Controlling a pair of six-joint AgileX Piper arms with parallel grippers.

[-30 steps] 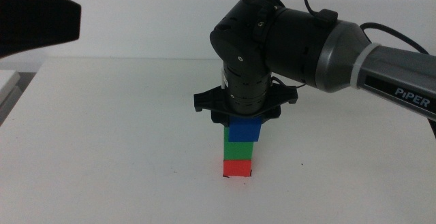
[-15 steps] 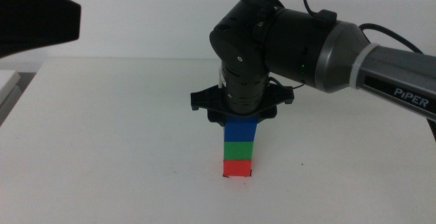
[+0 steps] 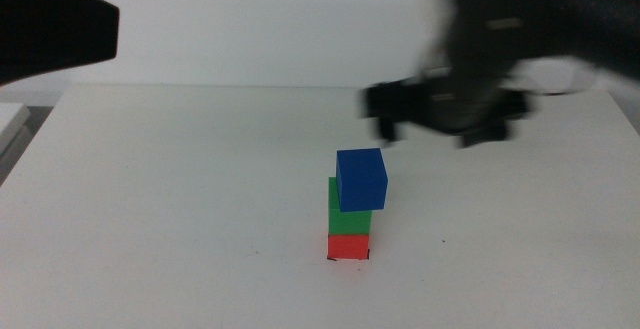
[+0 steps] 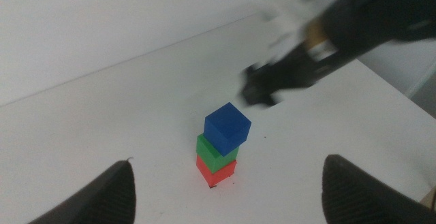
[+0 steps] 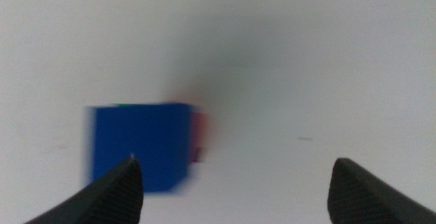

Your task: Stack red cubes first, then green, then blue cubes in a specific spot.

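The red cube [image 3: 348, 246] stands on the specific spot, with a black corner mark [image 3: 329, 259] showing at its base. The green cube [image 3: 343, 212] sits on it. The blue cube [image 3: 361, 179] sits on the green one, shifted right and turned askew, free of any jaw. My right gripper [image 3: 437, 124] is blurred, above and to the right of the stack, open and empty. The right wrist view shows the blue cube [image 5: 139, 146] with the red cube [image 5: 199, 132] beyond, near the tip of that gripper's left jaw. My left gripper [image 4: 235, 200] is open and waits away from the stack [image 4: 218, 149].
A dark blurred shape [image 3: 50, 24] fills the top left of the middle view. A lone black speck [image 3: 447, 241] lies right of the stack. A pale object [image 3: 10, 119] sits at the table's left edge.
My right gripper has let go of the blue cube and moved up and to the right. The blue cube now sits skewed on the green one instead of flush.
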